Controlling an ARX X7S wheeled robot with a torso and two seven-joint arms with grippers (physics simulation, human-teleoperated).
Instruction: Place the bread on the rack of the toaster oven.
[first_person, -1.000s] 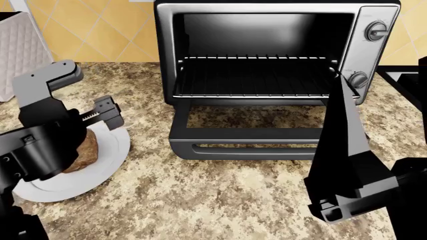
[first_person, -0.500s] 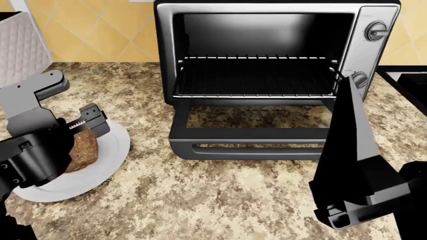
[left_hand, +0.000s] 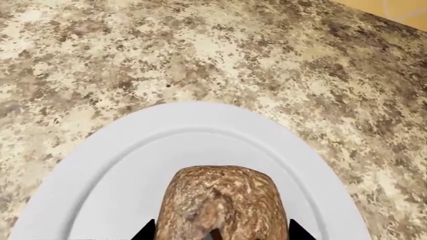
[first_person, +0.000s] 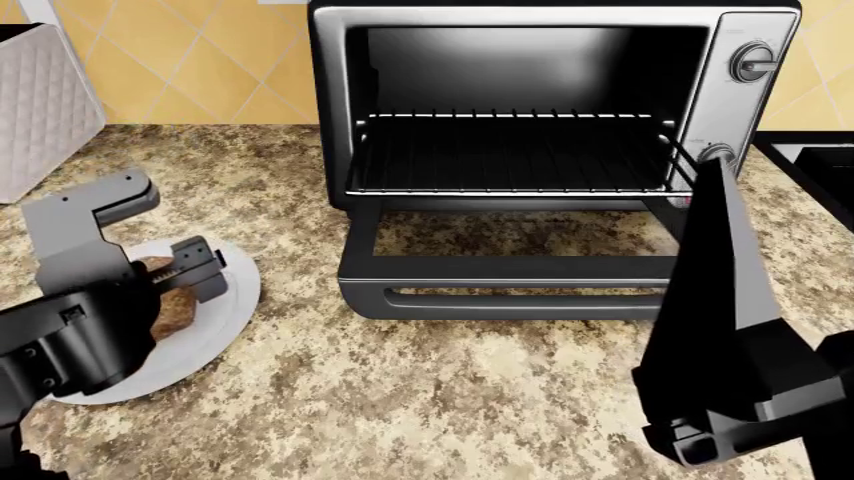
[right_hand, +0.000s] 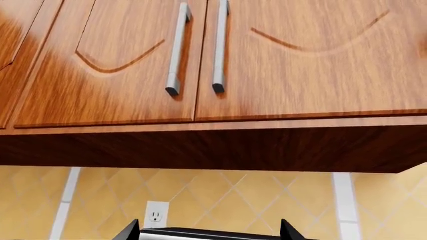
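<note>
Your left gripper (first_person: 160, 270) straddles the bread (left_hand: 223, 205) on the white plate (left_hand: 100, 170) — grip unclear. Speckled granite counter (first_person: 441, 390), yellow tile, wooden cabinets (right_hand: 200, 60); your right gripper's spread can't be judged.

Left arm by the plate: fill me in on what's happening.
The left claw is down at the bread, which sits on the white plate on the granite counter. In the left wrist view a fingertip shows on either side of the loaf, but whether they grip it can't be told. The toaster oven stands with its door dropped open and its rack bare. The right claw points upward near the oven's right side, carrying nothing.
</note>
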